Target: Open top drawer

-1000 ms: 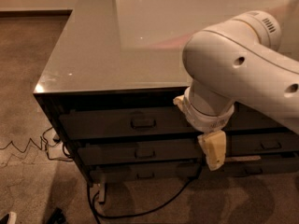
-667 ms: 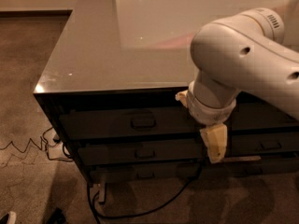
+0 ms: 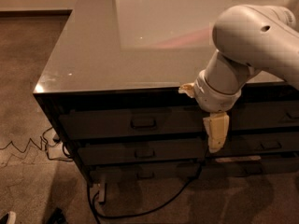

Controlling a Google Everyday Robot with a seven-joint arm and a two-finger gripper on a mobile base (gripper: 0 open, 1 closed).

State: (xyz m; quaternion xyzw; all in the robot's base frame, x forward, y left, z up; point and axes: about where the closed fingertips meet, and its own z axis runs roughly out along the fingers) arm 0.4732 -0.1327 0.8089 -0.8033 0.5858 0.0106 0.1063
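Top drawer (image 3: 107, 124): shut, wide dark front flush in the cabinet (image 3: 93, 55), spread either side of its small metal pull (image 3: 143, 122). We judge it stiff and fairly heavy, sliding straight out on runners. The flat face offers no purchase, so the pull is the only place to hook or pinch.

Gripper (image 3: 216, 133): hangs right of the pull, slightly lower, well apart from it. It is spread wide open.

Against 0.7 s ago: gripper a little higher, arm bulk shifted further right of the pull; drawer unchanged.
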